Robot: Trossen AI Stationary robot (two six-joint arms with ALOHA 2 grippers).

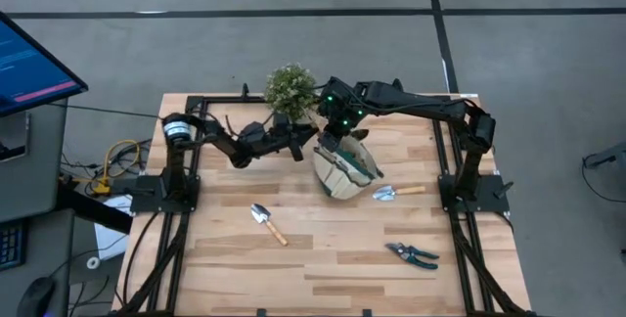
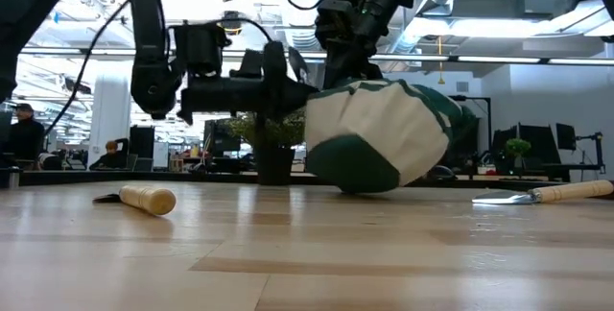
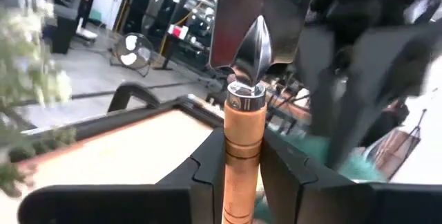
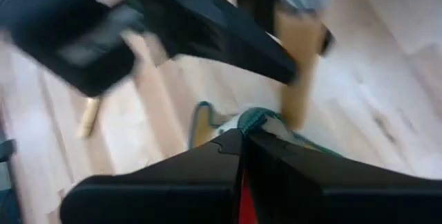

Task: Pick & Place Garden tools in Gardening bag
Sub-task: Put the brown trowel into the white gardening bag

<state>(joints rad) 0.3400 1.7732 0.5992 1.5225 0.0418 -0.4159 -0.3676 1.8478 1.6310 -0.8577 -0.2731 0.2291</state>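
Note:
The beige gardening bag with teal-green trim sits tilted at the table's middle, its lower side on the wood. My right gripper is shut on the bag's rim from above. Left of the bag, my left gripper is shut on a trowel with a wooden handle, and the silver blade points up. Two more trowels and teal-handled shears lie on the table. My left gripper pinches the trowel's wooden handle between its two fingers, just behind the metal collar. The fingers lie across the handle, coming about level from the table's left side. The trowel is lifted clear of the table, blade up. My right gripper pinches the bag's teal-trimmed rim between its shut fingers, slanting down from above. The bag hangs tilted below the gripper, with its lower side resting on the table.
A bushy potted plant stands at the far edge, just behind both grippers. The near half of the table holds only the loose trowels and shears. A monitor stands off the table's left side.

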